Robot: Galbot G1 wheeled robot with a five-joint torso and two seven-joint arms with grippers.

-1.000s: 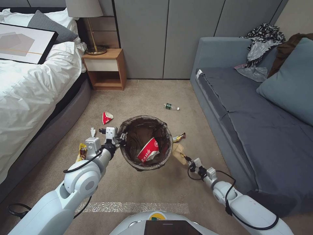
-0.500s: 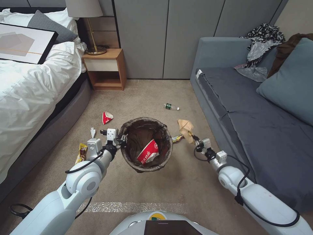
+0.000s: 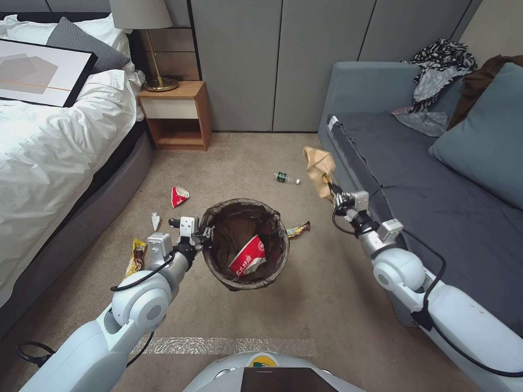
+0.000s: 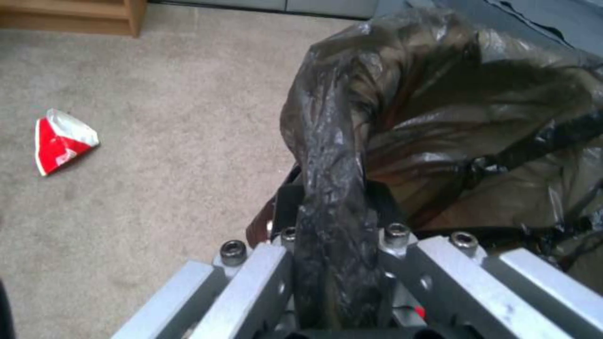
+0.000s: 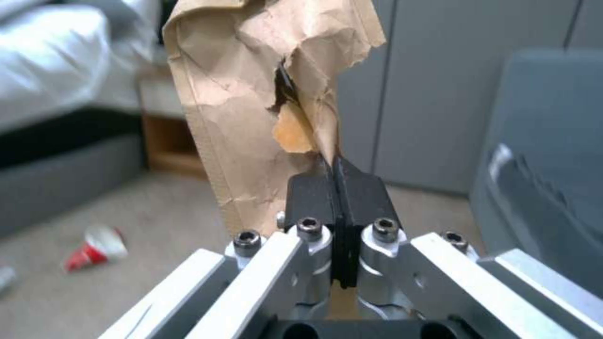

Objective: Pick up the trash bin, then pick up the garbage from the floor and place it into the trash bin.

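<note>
Head view shows you the left gripper [image 3: 202, 237] clamped on the near-left rim of the trash bin [image 3: 243, 243], held off the carpet [image 3: 305, 288], a red-and-white cup [image 3: 248, 254] inside. Your right gripper [image 3: 331, 190] pinches the brown paper bag [image 3: 319, 165], raised beside the sofa [image 3: 436, 179], well right of the bin.

Left wrist view: the fingers [image 4: 286, 197] grip the bag-covered rim [image 4: 330, 155]; a red scrap [image 4: 61, 140] lies on the floor.

Right wrist view: your black fingers [image 5: 361, 195] are closed together on the paper bag's [image 5: 232, 108] edge.
</note>
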